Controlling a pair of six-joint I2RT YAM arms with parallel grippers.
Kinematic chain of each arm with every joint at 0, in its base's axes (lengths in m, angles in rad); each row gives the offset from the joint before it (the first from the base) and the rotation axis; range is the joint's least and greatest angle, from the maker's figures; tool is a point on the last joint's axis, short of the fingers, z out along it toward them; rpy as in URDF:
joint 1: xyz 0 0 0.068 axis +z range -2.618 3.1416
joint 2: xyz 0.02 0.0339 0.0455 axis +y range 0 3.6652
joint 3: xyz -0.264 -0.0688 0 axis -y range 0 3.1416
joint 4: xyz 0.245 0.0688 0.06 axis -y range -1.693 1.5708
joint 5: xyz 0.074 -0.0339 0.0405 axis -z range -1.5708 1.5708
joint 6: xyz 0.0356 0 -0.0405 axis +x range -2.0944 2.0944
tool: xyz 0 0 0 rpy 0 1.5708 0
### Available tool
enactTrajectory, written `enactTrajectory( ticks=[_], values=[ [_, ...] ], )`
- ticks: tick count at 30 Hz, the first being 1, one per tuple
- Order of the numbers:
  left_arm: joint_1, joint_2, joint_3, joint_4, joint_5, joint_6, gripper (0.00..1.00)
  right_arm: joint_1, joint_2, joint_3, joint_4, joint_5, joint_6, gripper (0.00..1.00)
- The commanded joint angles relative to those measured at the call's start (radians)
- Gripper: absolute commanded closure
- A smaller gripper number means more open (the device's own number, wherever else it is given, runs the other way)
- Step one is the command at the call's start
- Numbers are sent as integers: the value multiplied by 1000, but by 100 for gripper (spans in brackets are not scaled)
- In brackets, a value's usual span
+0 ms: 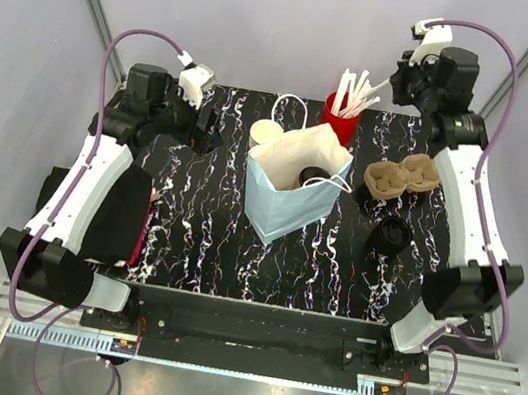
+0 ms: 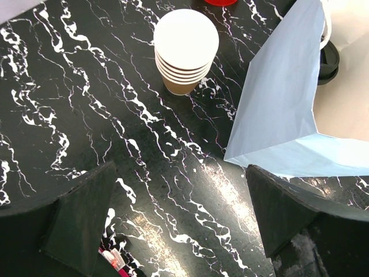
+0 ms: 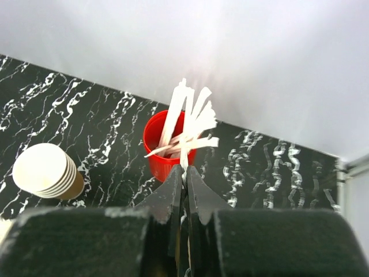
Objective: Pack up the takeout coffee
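Note:
The takeout coffee (image 1: 314,176), its black lid up, stands inside the open light-blue paper bag (image 1: 288,207) at mid-table; its lid edge (image 2: 330,62) shows past the bag wall (image 2: 279,92) in the left wrist view. My right gripper (image 3: 185,170) is shut on a thin white stick (image 3: 184,151) just above the red cup of white sticks (image 3: 164,153), at the back right of the table (image 1: 397,83). My left gripper (image 2: 180,173) hangs open over bare tabletop left of the bag (image 1: 204,132), nothing between its fingers.
A stack of lidless brown cups (image 2: 185,49) stands behind the bag's left corner. A brown pulp cup carrier (image 1: 399,178) and a stack of black lids (image 1: 392,234) lie right of the bag. A black pouch (image 1: 119,214) lies at the left table edge.

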Motion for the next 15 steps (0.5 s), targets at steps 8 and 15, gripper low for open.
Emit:
enactTrajectory(
  ticks=[8, 15],
  values=[
    [20, -52, 124, -113, -86, 123, 1, 126, -344, -73, -110, 155, -148, 91],
    [34, -128, 65, -158, -141, 146, 1, 271, -438, -85, -231, 141, -180, 92]
  ],
)
